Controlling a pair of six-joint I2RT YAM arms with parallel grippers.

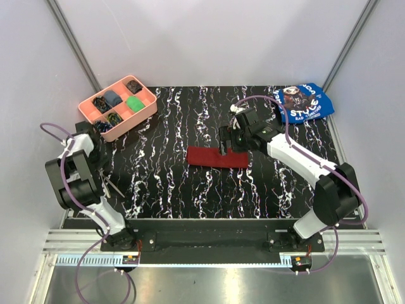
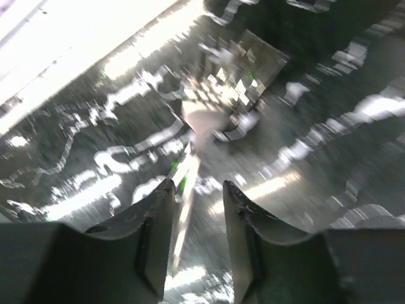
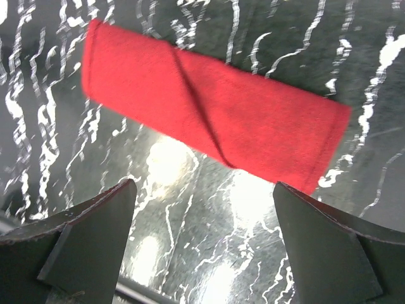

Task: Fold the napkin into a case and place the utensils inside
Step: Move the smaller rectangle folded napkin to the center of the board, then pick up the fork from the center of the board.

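Observation:
The napkin (image 1: 217, 157) lies mid-table as a narrow dark red folded strip, the case, with a diagonal crease across it (image 3: 209, 117). My right gripper (image 1: 224, 147) hovers over its far edge, jaws wide open and empty (image 3: 204, 185); the cloth lies just beyond the fingertips. The utensils (image 1: 116, 188) show as thin silver pieces at the table's left front. My left gripper (image 2: 197, 183) is low over them, jaws apart, with a blurred silver handle (image 2: 188, 174) running between the fingers, nearer the left one and not pinched. A wider shiny utensil end (image 2: 221, 95) lies beyond.
A pink compartment tray (image 1: 130, 125) holding small items stands at the back left. A blue printed cloth (image 1: 304, 102) lies at the back right corner. White walls close in the black marbled table (image 1: 164, 183) on three sides.

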